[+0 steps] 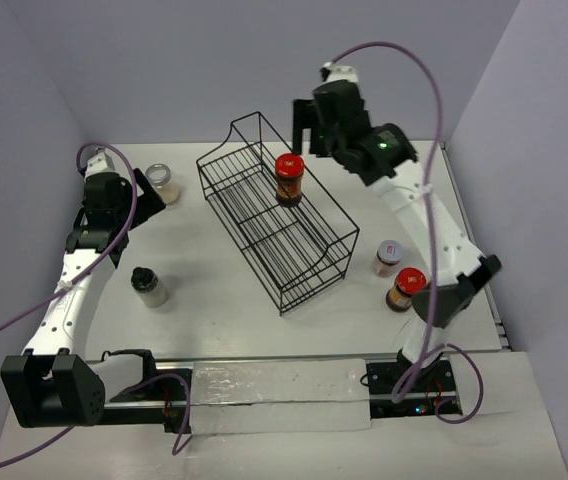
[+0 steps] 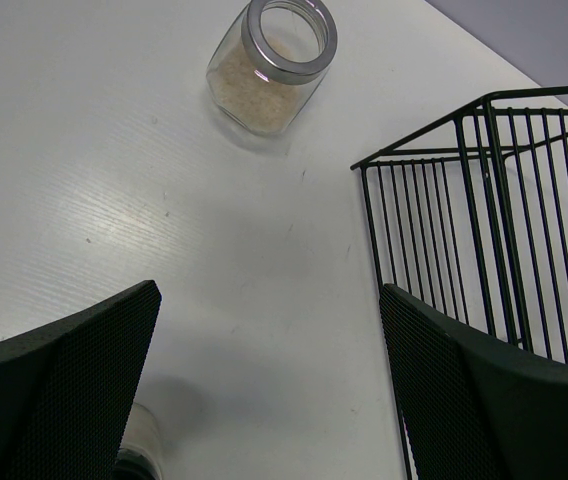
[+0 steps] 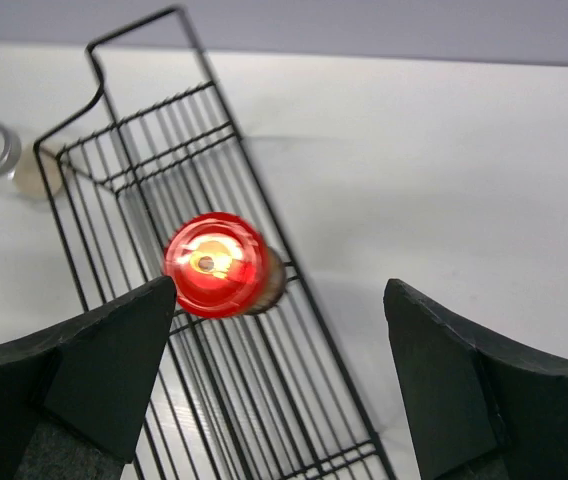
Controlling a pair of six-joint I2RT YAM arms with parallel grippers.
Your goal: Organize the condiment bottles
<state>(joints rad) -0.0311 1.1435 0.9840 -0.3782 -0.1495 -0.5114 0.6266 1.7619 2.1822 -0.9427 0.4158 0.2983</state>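
Observation:
A red-lidded jar [image 1: 289, 178] [image 3: 216, 264] with dark contents stands upright on the upper shelf of the black wire rack [image 1: 274, 220] [image 3: 144, 190]. My right gripper [image 1: 301, 128] [image 3: 279, 380] hangs open above it, its fingers apart from the jar. Near the right edge of the table stand a white-lidded jar [image 1: 388, 258] and a second red-lidded jar [image 1: 405, 289]. My left gripper [image 1: 144, 192] [image 2: 269, 400] is open over bare table, with the clear jar of pale contents [image 1: 161, 183] [image 2: 269, 68] ahead of it. A black-capped jar [image 1: 148, 286] [image 2: 139, 450] stands behind the left finger.
The rack lies diagonally across the middle of the white table [image 1: 224, 290], its left end close to my left gripper's right finger [image 2: 484, 400]. Purple-grey walls close in the back and both sides. A metal rail [image 1: 274, 385] runs along the near edge.

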